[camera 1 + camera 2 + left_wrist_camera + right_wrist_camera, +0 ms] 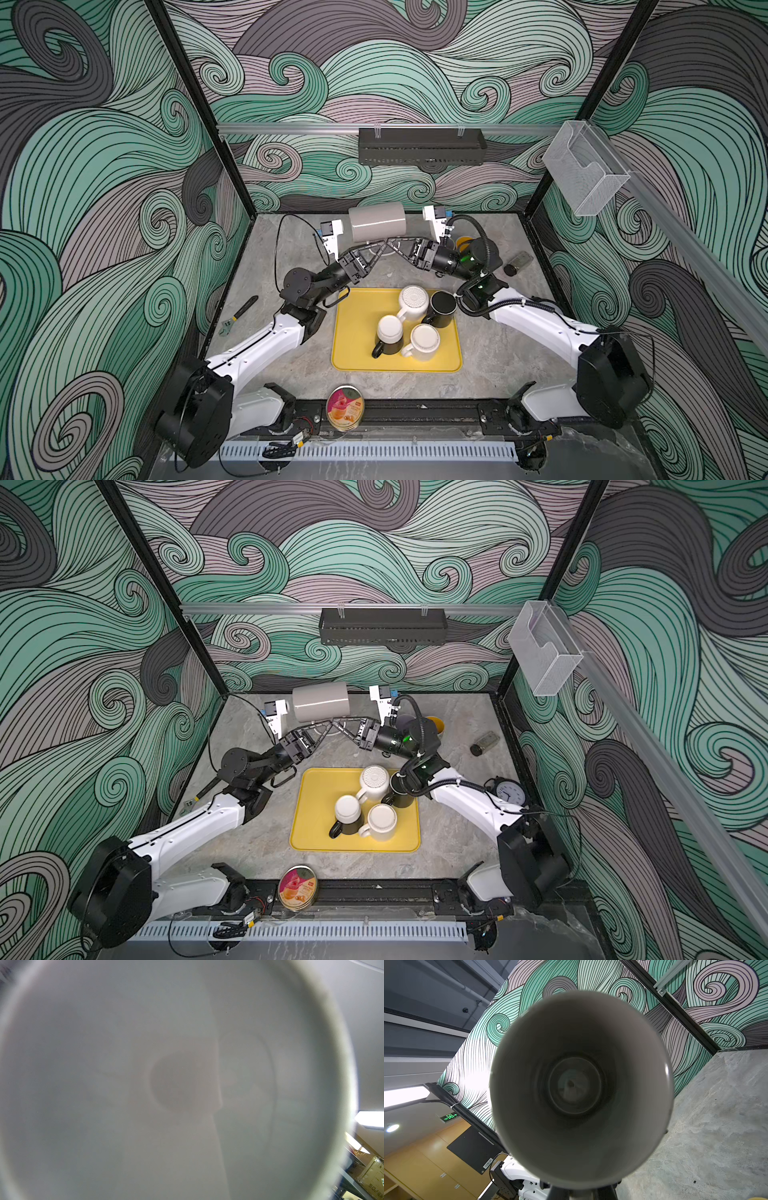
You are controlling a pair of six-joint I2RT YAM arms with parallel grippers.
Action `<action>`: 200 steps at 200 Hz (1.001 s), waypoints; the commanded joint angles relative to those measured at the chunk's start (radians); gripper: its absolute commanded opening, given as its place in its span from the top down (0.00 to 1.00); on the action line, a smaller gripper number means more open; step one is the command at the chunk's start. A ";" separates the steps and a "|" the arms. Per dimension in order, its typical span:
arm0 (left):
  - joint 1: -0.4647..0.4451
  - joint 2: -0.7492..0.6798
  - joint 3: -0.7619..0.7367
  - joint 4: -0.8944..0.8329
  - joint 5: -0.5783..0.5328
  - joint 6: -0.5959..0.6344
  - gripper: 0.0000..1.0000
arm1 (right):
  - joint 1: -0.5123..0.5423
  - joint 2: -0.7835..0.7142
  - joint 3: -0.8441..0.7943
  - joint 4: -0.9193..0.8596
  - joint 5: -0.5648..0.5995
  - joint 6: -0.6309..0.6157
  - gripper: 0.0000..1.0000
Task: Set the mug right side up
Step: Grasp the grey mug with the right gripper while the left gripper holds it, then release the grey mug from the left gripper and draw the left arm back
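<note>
Above the table point(291, 365), left gripper point(381, 244) grips the sideways mug point(377, 226) from below; right gripper point(393, 242), closed, touches it.

Grey mug point(377, 221), yellow tray point(353, 332)

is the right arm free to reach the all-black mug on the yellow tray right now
Probably not: the right claw is shut on the gray mug, held aloft together with the left claw. The all-black mug itself sits uncovered beside that arm.

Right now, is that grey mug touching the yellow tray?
Apart. In both top views the grey mug hangs near the back wall, with bare table between it and the yellow tray.
</note>
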 commanded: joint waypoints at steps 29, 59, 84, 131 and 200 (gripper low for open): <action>-0.024 -0.223 0.190 -0.956 -0.251 0.408 0.01 | -0.031 -0.038 0.085 -0.092 0.080 -0.028 1.00; -0.023 -0.342 0.210 -1.159 -0.535 0.520 0.02 | -0.059 -0.050 0.105 -0.220 0.099 -0.071 1.00; -0.017 -0.352 0.317 -1.457 -0.642 0.604 0.01 | -0.067 -0.045 0.155 -0.415 0.134 -0.160 1.00; -0.018 -0.412 0.223 -1.570 -0.625 0.691 0.02 | -0.065 -0.042 0.232 -0.724 0.261 -0.328 1.00; -0.019 -0.299 0.158 -1.511 -0.555 0.625 0.07 | -0.042 0.095 0.444 -1.161 0.517 -0.491 1.00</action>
